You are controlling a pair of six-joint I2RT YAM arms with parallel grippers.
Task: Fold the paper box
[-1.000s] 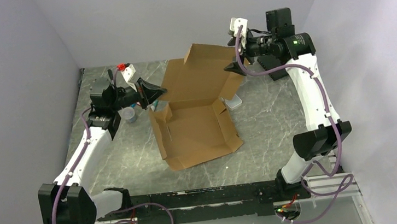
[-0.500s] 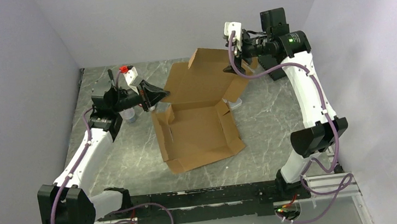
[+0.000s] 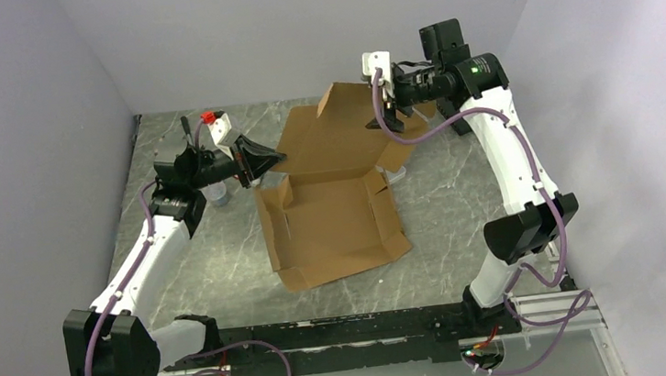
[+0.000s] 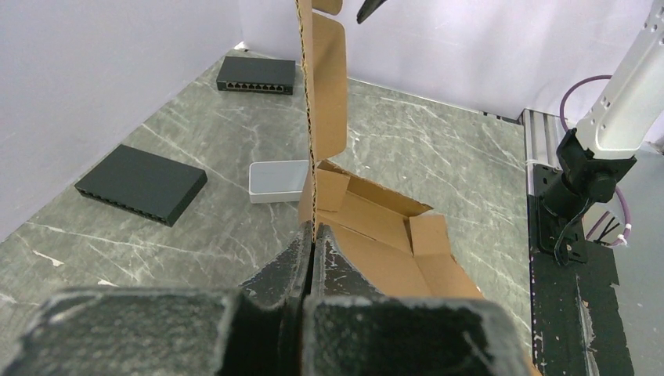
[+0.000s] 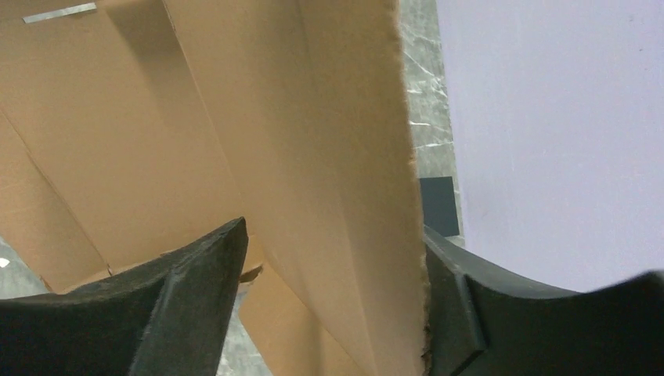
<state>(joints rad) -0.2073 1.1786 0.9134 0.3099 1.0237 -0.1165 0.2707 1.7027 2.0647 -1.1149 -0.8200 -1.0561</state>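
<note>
While L claw (image 4: pixel 313 239) pinches corrugated paper box (image 3: pixel 332 220) | R claw (image 5: pixel 333 235) spread astride it

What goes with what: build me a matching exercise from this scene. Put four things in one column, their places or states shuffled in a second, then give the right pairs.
Things
1. right gripper
2. white case
3. left gripper
4. black slab

Places or states
A. shut on an edge of the paper box
B. flat on the table, apart from the box
C. jaws apart, astride the box's raised flap
D. on the table, close beside the raised flap

Pairs: 1-C, 2-D, 3-A, 4-B
</note>
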